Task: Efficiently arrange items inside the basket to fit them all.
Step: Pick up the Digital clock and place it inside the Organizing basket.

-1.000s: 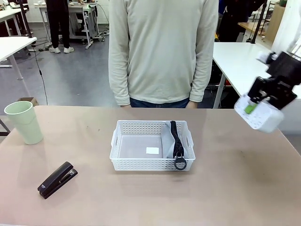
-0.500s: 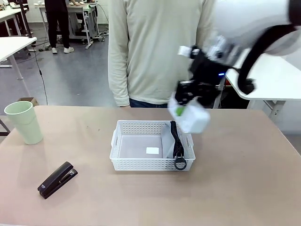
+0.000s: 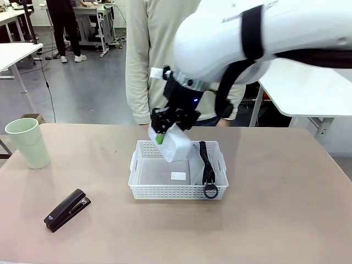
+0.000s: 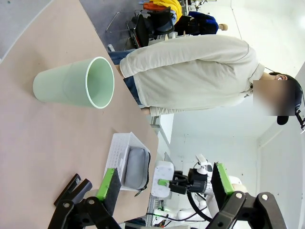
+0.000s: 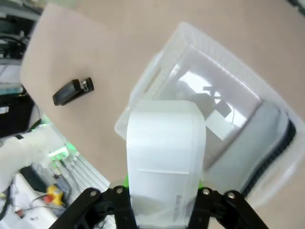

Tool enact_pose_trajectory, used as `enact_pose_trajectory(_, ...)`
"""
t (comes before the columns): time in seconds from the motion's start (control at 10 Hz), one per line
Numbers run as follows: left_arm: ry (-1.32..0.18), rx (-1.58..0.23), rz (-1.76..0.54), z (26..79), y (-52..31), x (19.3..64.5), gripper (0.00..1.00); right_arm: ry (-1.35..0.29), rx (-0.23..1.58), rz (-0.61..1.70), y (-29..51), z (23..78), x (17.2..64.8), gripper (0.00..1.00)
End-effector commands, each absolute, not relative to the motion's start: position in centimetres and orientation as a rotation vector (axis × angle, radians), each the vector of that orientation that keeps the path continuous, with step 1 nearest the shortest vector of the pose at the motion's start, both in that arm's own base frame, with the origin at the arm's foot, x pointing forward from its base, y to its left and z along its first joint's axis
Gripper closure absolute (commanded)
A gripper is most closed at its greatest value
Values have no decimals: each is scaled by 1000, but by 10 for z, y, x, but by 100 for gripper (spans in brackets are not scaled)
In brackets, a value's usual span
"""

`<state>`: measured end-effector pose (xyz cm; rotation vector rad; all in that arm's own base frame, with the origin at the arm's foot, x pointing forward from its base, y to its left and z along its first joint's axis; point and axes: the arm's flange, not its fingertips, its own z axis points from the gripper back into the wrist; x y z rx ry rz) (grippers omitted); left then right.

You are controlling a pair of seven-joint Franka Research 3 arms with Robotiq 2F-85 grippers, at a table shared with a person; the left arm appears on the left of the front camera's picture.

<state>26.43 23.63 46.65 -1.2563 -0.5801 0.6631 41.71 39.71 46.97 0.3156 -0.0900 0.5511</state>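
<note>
Swung over the perforated basket [image 3: 176,191], right claw [image 3: 160,137] clamps a rounded white box [image 3: 177,147]; left claw [image 4: 164,170] gapes.

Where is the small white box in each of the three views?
Front view: small white box at centre, over the basket.
Left wrist view: box at bottom middle, right of the basket.
Right wrist view: box at bottom centre, before the basket.
Shared landmark: the basket.
</note>
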Motion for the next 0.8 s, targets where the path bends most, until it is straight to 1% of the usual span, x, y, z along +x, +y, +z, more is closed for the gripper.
enact_pose_trajectory(0.0,-605,-1269,643,467,237,264,0,-96,289,652,420,456,440,50)
enact_pose_trajectory(0.2,-605,-1269,643,467,237,264,0,-51,240,758,437,420,443,50)
enact_pose_trajectory(0.4,-605,-1269,643,467,237,264,0,-94,179,853,442,378,446,50)
enact_pose_trajectory(0.5,-605,-1269,643,467,237,264,0,-103,146,897,442,364,448,50)
enact_pose_trajectory(0.7,-605,-1269,643,467,237,264,0,-74,116,911,440,348,451,50)
